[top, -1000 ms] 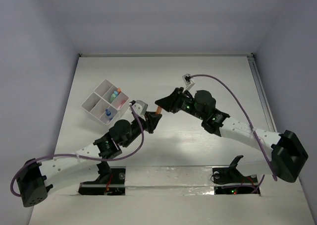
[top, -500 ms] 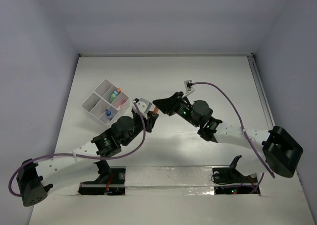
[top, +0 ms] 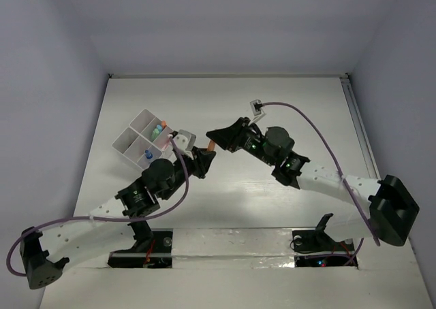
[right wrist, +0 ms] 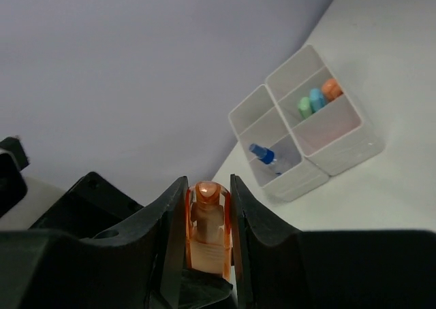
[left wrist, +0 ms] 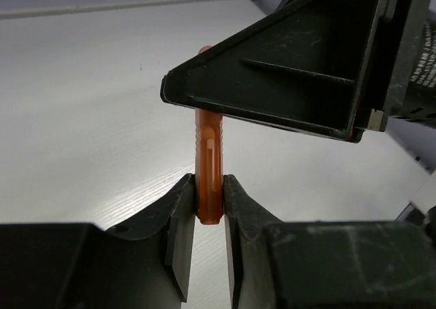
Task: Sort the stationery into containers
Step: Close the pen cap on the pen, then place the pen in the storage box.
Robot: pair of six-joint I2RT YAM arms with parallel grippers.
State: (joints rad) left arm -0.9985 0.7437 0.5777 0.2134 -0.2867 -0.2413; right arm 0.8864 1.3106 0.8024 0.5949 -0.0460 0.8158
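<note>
An orange marker [top: 212,146] hangs in the air between both grippers, right of the containers [top: 127,133]. My left gripper [top: 204,156] is starting to open on its lower end; the left wrist view shows the marker [left wrist: 208,149] still between my fingertips [left wrist: 209,199]. My right gripper [top: 218,137] is shut on the other end [right wrist: 208,220], which sits between its jaws [right wrist: 208,194]. The white containers [right wrist: 340,156] hold green, blue and orange markers [right wrist: 315,99] in one cell and a blue-capped tube [right wrist: 263,154] in another.
The right gripper's black finger [left wrist: 286,71] fills the upper right of the left wrist view. Both arms reach over the white table [top: 293,111] from its near edge. A purple cable [top: 320,135] loops over the right arm.
Both grippers have shifted a little left toward the containers, still joined on the orange marker. My left gripper has begun to open.
</note>
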